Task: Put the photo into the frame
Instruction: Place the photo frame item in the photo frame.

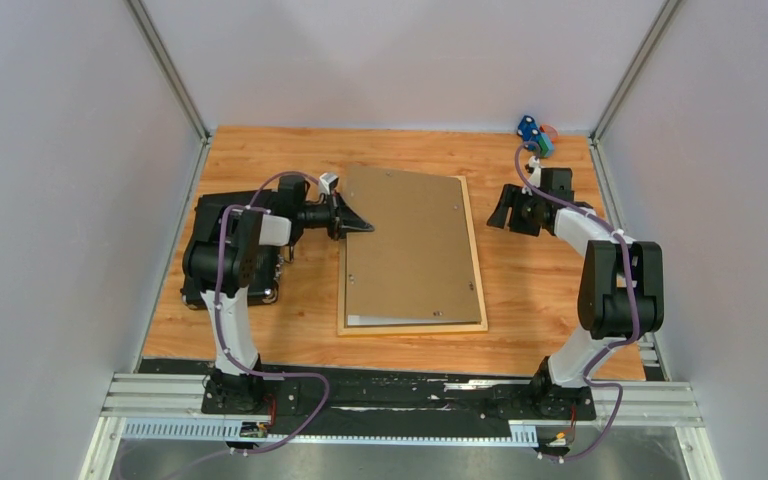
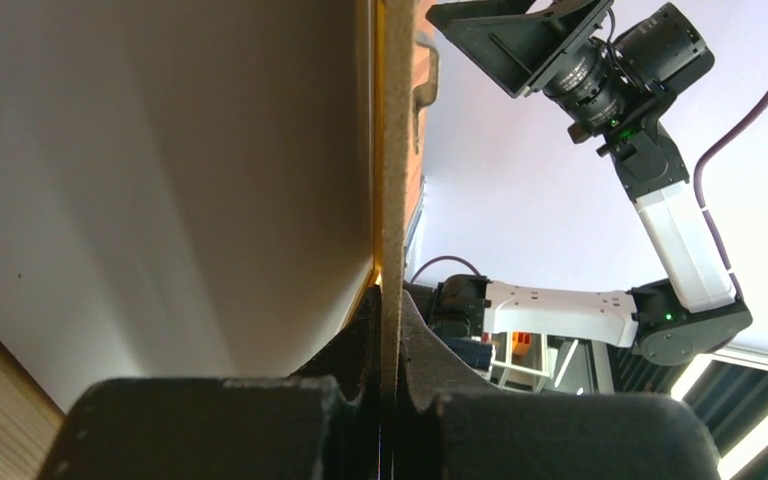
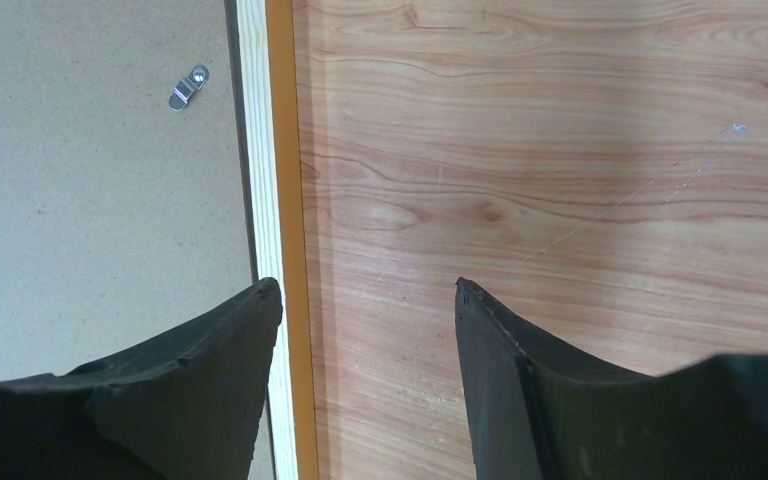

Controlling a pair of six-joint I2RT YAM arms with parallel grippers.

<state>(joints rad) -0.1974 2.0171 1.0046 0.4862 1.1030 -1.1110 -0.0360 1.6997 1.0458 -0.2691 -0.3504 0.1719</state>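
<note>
The light wood frame (image 1: 481, 290) lies flat mid-table. The brown backing board (image 1: 410, 240) lies over it, skewed, its left edge lifted. My left gripper (image 1: 358, 226) is shut on that left edge; in the left wrist view the board's edge (image 2: 393, 150) stands between the closed fingers (image 2: 392, 335). A pale sheet (image 2: 160, 180) lies under the board and shows as a white strip (image 1: 390, 320) at its near edge; this is likely the photo, its picture hidden. My right gripper (image 1: 501, 210) is open and empty beside the frame's right rail (image 3: 280, 150), above bare table.
A black case (image 1: 212, 212) lies at the left under my left arm. A small blue and green object (image 1: 533, 136) sits at the back right corner. A metal turn clip (image 3: 188, 87) is on the backing board (image 3: 90, 200). Grey walls enclose the table.
</note>
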